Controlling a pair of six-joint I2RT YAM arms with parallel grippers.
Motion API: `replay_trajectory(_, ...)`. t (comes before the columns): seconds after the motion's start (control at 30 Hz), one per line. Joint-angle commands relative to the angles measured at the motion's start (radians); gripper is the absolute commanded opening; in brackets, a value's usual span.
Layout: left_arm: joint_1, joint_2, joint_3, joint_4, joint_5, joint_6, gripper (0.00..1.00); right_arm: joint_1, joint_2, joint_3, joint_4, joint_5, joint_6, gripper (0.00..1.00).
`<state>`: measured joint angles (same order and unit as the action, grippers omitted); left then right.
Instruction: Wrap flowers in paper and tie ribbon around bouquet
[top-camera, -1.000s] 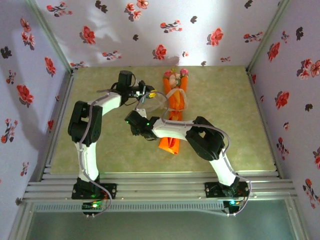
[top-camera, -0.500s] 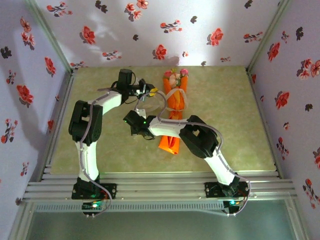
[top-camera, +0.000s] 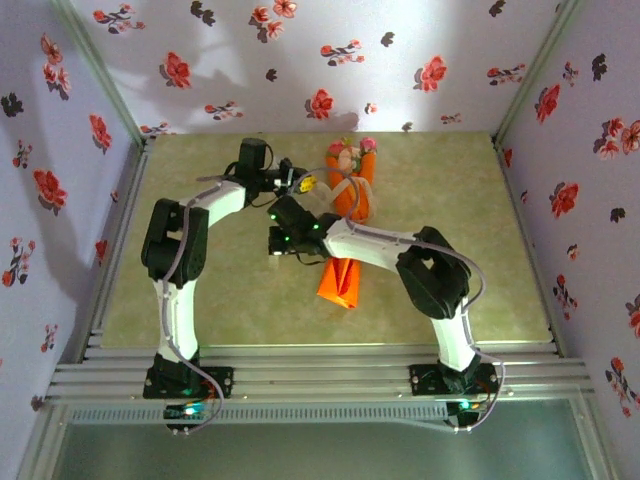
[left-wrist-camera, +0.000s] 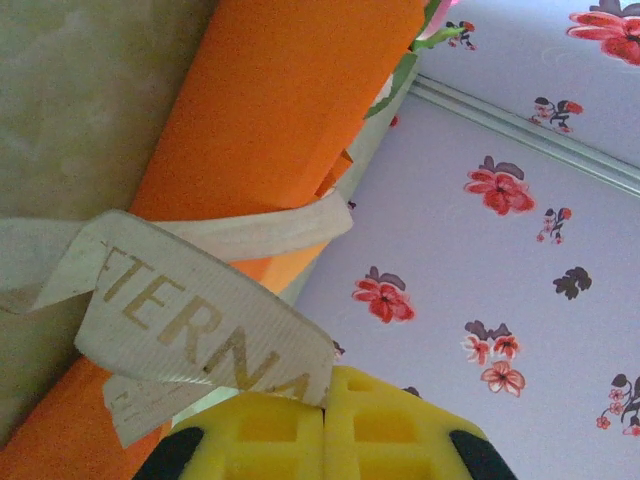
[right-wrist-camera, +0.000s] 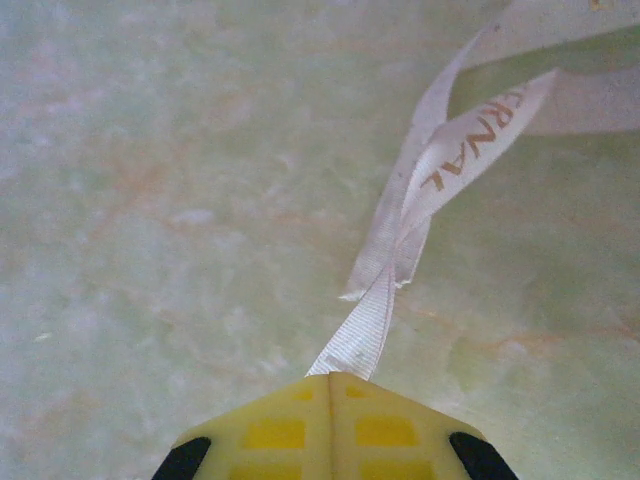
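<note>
The pale green bench (top-camera: 450, 200) carries everything. On it, near the back middle, lies the bouquet (top-camera: 341, 278): a long cone of orange paper (left-wrist-camera: 280, 100), with the narrow end toward the arms and the wide end toward the back wall. The left tool (left-wrist-camera: 325, 385) is just beside the cone; its yellow fingers are pressed together and pinch the ribbon (left-wrist-camera: 200, 320). The right tool (right-wrist-camera: 330, 378) is over bare bench to the left of the cone, also closed, with a ribbon end caught between its tips. The cream ribbon, printed with gold letters, goes around the cone. Small pink and cream flowers (top-camera: 348, 152) look out from the wide end.
</note>
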<state>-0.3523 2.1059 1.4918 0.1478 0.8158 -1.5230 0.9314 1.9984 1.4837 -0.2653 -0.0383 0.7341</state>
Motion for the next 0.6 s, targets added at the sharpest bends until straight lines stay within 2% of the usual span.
replay_trajectory(0.0,0.009,0.014,0.036,0.007,0.016,-0.021,0.0,-0.007,-0.035,-0.055,0.024,-0.144,0.007,0.0)
replay_trajectory(0.3,0.009,0.006,0.031,0.009,0.003,-0.025,0.0,-0.037,-0.258,-0.126,-0.028,-0.127,-0.057,0.0)
replay_trajectory(0.57,0.004,0.001,0.037,0.007,-0.019,-0.02,0.0,-0.126,-0.484,-0.1,-0.114,-0.133,-0.119,0.0)
